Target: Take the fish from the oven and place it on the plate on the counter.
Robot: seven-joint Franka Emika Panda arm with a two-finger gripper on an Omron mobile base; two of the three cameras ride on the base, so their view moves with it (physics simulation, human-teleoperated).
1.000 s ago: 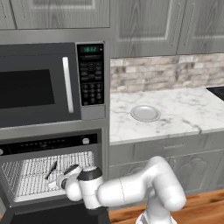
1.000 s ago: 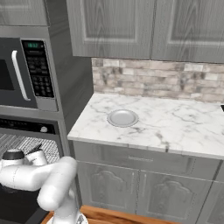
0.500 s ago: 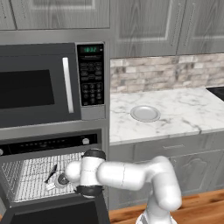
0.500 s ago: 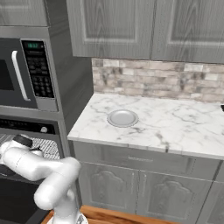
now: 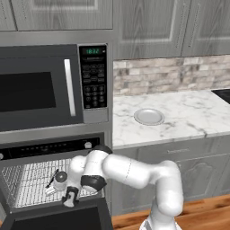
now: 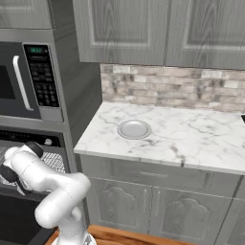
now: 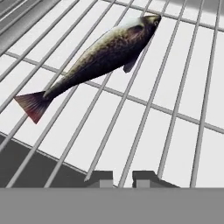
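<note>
On the oven (image 5: 49, 150) rack, fish (image 7: 94, 57) lies ahead of your gripper (image 7: 122, 178), up-left in hand view, not touching. Long axis runs diagonal, tail nearest you, head far. Fingertips sit close together, nothing between; open before closing across the body.

There is one fish (image 7: 100, 54) on one oven (image 5: 27, 179) rack, one plate (image 5: 149, 117) on one counter (image 5: 188, 112), one microwave (image 5: 49, 87) above, and one gripper (image 7: 120, 178) with two fingertips.
</note>
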